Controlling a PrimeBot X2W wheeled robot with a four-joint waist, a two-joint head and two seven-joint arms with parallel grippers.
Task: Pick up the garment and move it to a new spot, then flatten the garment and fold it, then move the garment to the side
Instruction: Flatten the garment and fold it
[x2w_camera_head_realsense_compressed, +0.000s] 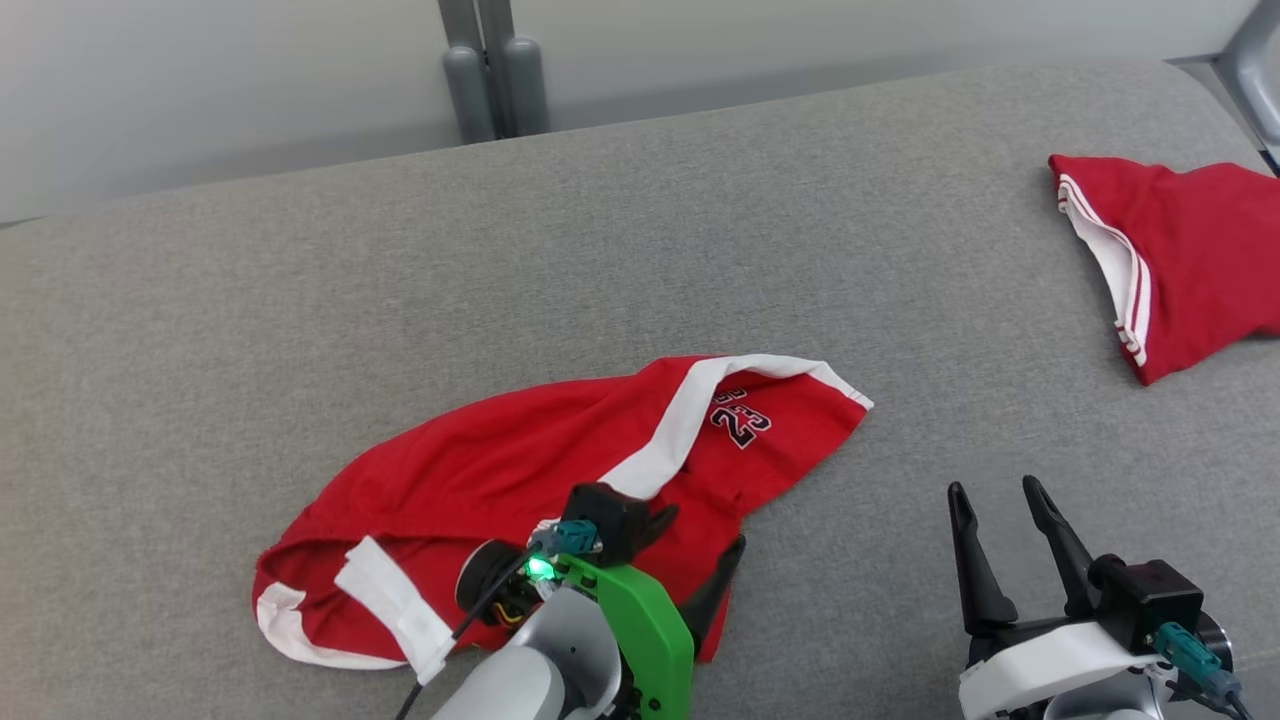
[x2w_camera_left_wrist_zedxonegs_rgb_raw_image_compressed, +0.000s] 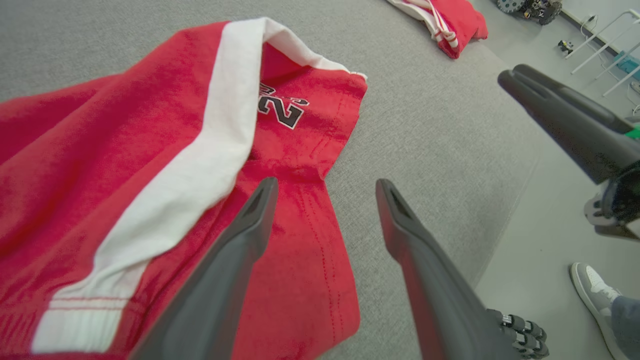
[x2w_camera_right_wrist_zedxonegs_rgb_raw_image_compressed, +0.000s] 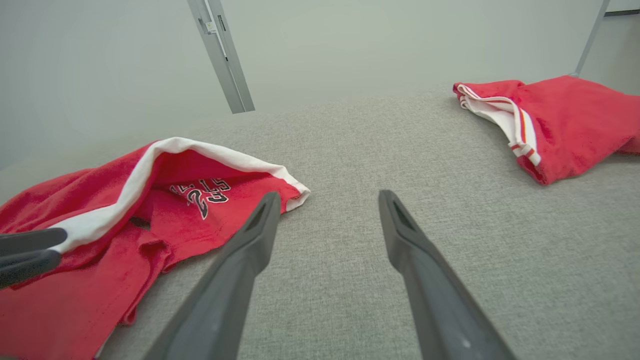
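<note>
Lying crumpled on the near left of the tabletop (x2w_camera_head_realsense_compressed: 700, 220), the garment (x2w_camera_head_realsense_compressed: 480, 470) looked due for flattening, one white-striped flap lapped over beside its "23". The left hand (x2w_camera_head_realsense_compressed: 700, 535) hung wide over its near edge and the right hand (x2w_camera_head_realsense_compressed: 995, 488) wide over bare tabletop. Each would best pinch a separate corner low and draw outward.

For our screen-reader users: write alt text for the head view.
A crumpled red garment with a white stripe and the number 23 lies on a grey tabletop. The left arm hangs over its near edge, the right arm beside it, both with jaws open. A second red garment lies far right.
</note>
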